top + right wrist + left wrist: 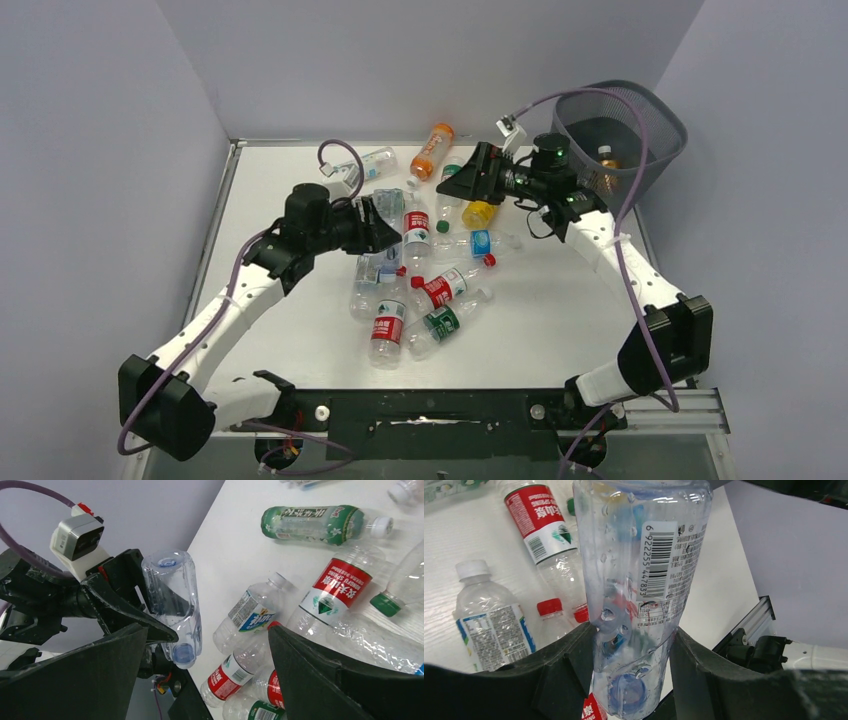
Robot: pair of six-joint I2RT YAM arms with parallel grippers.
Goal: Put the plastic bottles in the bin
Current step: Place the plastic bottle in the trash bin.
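White tabletop (560,300), grey walls (400,60): left gripper (631,630) is clamping a clear bottle (644,555).
Its long axis is running crosswise to the fingers (569,670), blue cap on one side, base on the other. Its barcode label and droplets are showing, and it seems to be hanging above the other bottles (420,290). Right gripper (207,630) is hovering spread wide, empty, beside the mesh bin (660,115).

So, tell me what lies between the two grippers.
Top view: between the left gripper, shut on a clear bottle, and the open right gripper lie a red-labelled bottle, a green-capped bottle and the yellow bottle.
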